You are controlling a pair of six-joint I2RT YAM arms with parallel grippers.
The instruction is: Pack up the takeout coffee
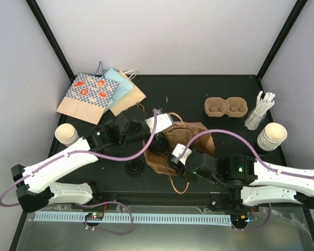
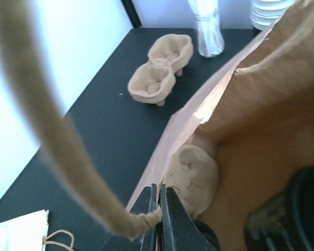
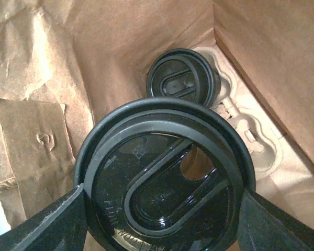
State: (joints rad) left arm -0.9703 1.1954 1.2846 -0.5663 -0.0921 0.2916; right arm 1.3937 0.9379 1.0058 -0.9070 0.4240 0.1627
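Observation:
The brown paper bag (image 1: pixel 191 137) stands open in the middle of the table. My left gripper (image 1: pixel 158 140) (image 2: pixel 158 203) is shut on the bag's rim where its cord handle (image 2: pixel 68 157) is attached. My right gripper (image 1: pixel 179 153) (image 3: pixel 165 209) reaches into the bag, its fingers closed on either side of a cup's black lid (image 3: pixel 165 180); the cup below is hidden. Deeper in the bag, a tan pulp carrier (image 3: pixel 254 138) (image 2: pixel 194 172) holds another black-lidded cup (image 3: pixel 182 83). A second, empty carrier (image 1: pixel 226 107) (image 2: pixel 159 68) sits at the back right.
A stack of cream cups (image 1: pixel 272 136) and a glass of stir sticks (image 1: pixel 259 112) stand at the right. A stack of cups is at the left, and a loose black lid (image 1: pixel 134 167) lies near the front. Patterned paper bags (image 1: pixel 94 94) lie at the back left.

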